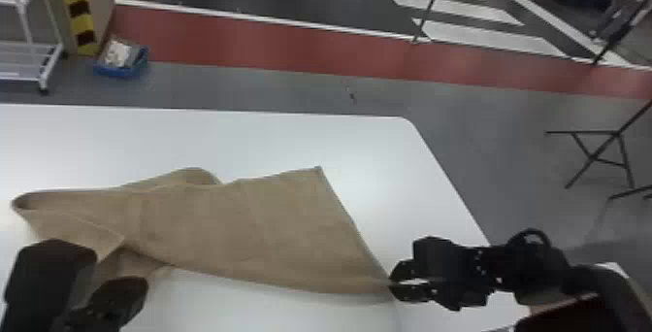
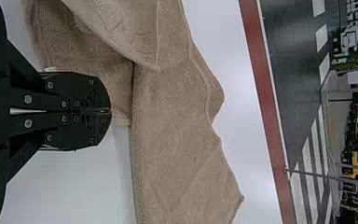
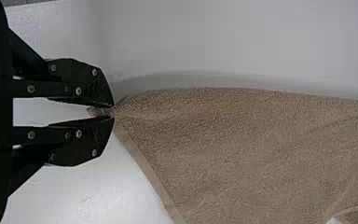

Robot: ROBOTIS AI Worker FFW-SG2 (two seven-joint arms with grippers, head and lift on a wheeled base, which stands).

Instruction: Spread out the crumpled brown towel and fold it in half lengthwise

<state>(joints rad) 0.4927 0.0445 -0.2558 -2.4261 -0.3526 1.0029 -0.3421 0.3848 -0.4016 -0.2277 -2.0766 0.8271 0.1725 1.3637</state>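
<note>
From where I stand, the robot's head view shows the brown towel lying across the white counter. Its right part is wide and mostly flat, with one corner pointing to the far side. Its left part is bent over itself, with a curled loop at the end and a flap folded back. The right pincer has the near right corner of the towel. The left pincer is at the near side, by the folded left part. Behind the counter, a blue box sits on the gray floor, next to a post with yellow and black stripes and a white rack.

In the left wrist view, the left pincer has its two fingers together. The towel's edge is right by the tips, but I can't tell if any cloth is pinched. A little white tag pokes out beside one finger.

In the right wrist view, the right pincer is clamped on the towel's corner, right at the tips. Farther back, its fingers have a gap between them. The towel spreads out wide from there.
</note>
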